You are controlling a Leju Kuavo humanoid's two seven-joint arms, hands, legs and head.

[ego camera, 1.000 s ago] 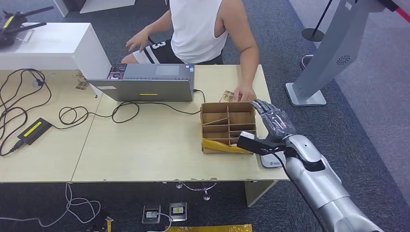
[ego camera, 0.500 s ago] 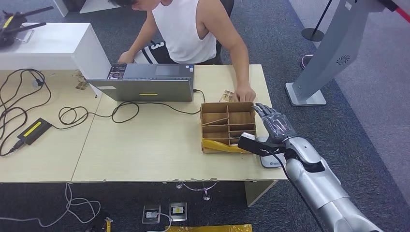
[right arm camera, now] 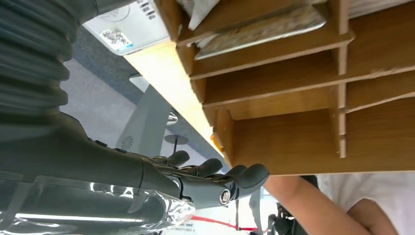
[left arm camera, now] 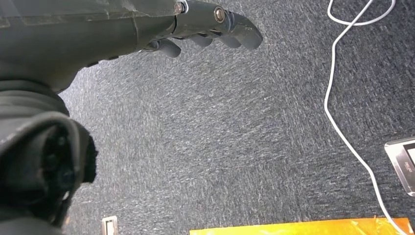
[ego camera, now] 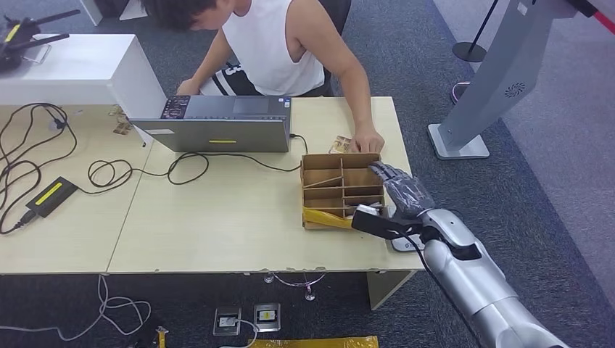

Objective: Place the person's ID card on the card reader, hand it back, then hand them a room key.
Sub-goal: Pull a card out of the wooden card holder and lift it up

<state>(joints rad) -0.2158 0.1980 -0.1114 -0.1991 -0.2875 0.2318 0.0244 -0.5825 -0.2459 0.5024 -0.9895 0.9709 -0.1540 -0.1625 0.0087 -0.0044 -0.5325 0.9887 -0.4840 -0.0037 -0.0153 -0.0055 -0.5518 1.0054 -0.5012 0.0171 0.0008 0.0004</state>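
No ID card can be made out with certainty; a small printed card [ego camera: 340, 144] lies on the table [ego camera: 217, 225] just beyond the far side of the cardboard box [ego camera: 305, 190], near the table's right edge, and the person's hand [ego camera: 368, 141] is rested beside it. Whether this is the ID card cannot be told. The white card reader [ego camera: 407, 246] is seen at the right front corner of the table, just beside the box and partly hidden under the robot's wrist, with nothing seen laid on it.

The right hand [ego camera: 405, 194] is held over the right side of the box with its fingers stretched out and apart and nothing gripped. Over the last second it has been lowered and drawn back a little toward the front edge, so that its fingertips now lie over the box's right-hand compartments instead of its far corner. In the same time the person has leaned further over the table, the hand being kept by the small card.

From this it is judged that the card has not yet been taken, and that the first step of the task is not yet done.

The left hand [left arm camera: 205, 24] is hung above the carpet, fingers loosely extended, nothing held
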